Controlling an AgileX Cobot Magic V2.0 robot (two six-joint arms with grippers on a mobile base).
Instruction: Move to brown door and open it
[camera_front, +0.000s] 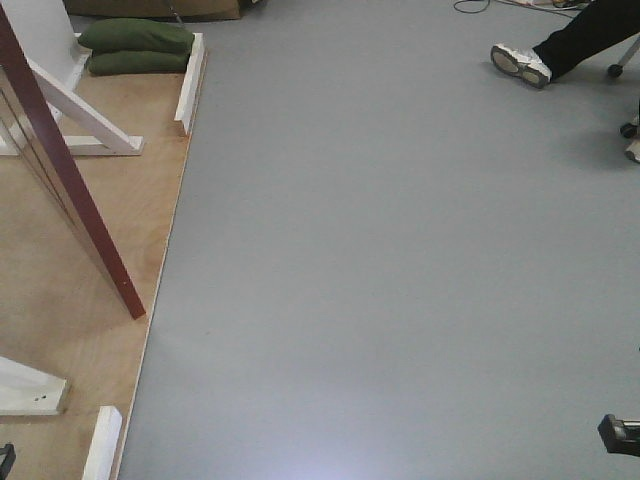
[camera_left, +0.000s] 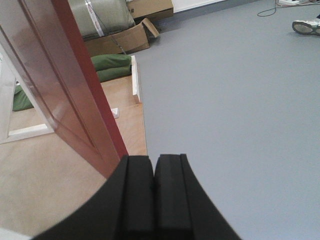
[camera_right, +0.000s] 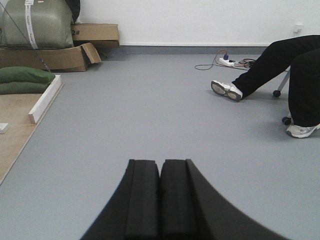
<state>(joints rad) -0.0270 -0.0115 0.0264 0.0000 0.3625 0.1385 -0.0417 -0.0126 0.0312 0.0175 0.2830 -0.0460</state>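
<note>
In the left wrist view the left gripper (camera_left: 154, 165) fills the lower centre. Its two flat, matte black fingers (camera_left: 137, 195) are pressed together with only a thin seam between them and nothing held. The right gripper (camera_right: 160, 167) sits lower centre in the right wrist view, likewise shut tight and empty, over smooth grey floor (camera_right: 150, 115).

Just beyond the left fingers, the door (camera_left: 65, 90) slants across the upper left of the frame. It is glossy reddish-brown wood with stepped, recessed moulding and a plain red-brown edge. Its bottom corner meets the pale plywood board (camera_left: 45, 185) close to the fingertips. In the front view the same door (camera_front: 80, 190) runs as a narrow dark-red band down the left side. It stands on the board (camera_front: 110, 240) near the seam with the floor (camera_front: 400, 250).

White-painted wooden braces (camera_front: 80, 110) slope behind it. Soft green sandbags (camera_front: 135, 38) are stacked at upper left, against a white batten. Farther back lie a creased cardboard box (camera_right: 55, 57) and a bulging grey-green sack (camera_right: 35, 25) banded with pale tape.

At upper right a seated person's black trouser legs (camera_right: 280, 60) and white shoe (camera_right: 227, 90) rest on the floor, near a power strip (camera_right: 227, 62) with tangled cables.
</note>
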